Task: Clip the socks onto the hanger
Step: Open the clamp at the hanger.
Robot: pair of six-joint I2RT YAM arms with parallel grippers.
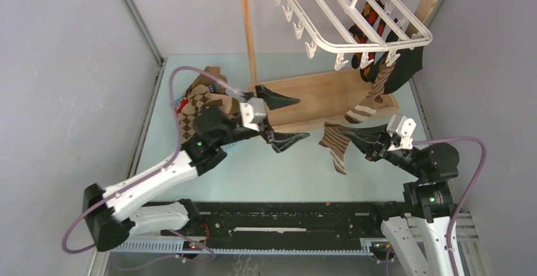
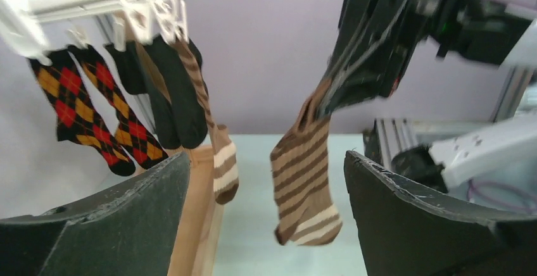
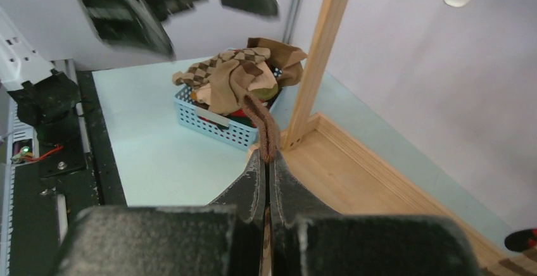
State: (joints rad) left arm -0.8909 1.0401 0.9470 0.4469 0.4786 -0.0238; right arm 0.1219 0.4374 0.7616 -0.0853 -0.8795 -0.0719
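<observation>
The white hanger (image 1: 329, 19) hangs from the wooden rail, with red argyle socks (image 2: 76, 111), black socks (image 2: 171, 99) and one brown striped sock (image 2: 218, 156) clipped along its edge. My right gripper (image 1: 347, 134) is shut on the top of a second brown striped sock (image 1: 334, 144), which dangles above the table in front of the stand. In the right wrist view that sock's edge (image 3: 263, 127) stands pinched at the gripper (image 3: 268, 159). My left gripper (image 1: 288, 119) is open and empty, facing the hanging striped sock (image 2: 307, 181) from a short distance.
A small blue basket (image 3: 215, 121) heaped with brown argyle and tan socks (image 1: 199, 99) sits at the back left of the table. The wooden stand has a flat base (image 1: 329, 95) and an upright post (image 1: 249, 35) between basket and hanger. Grey walls close in both sides.
</observation>
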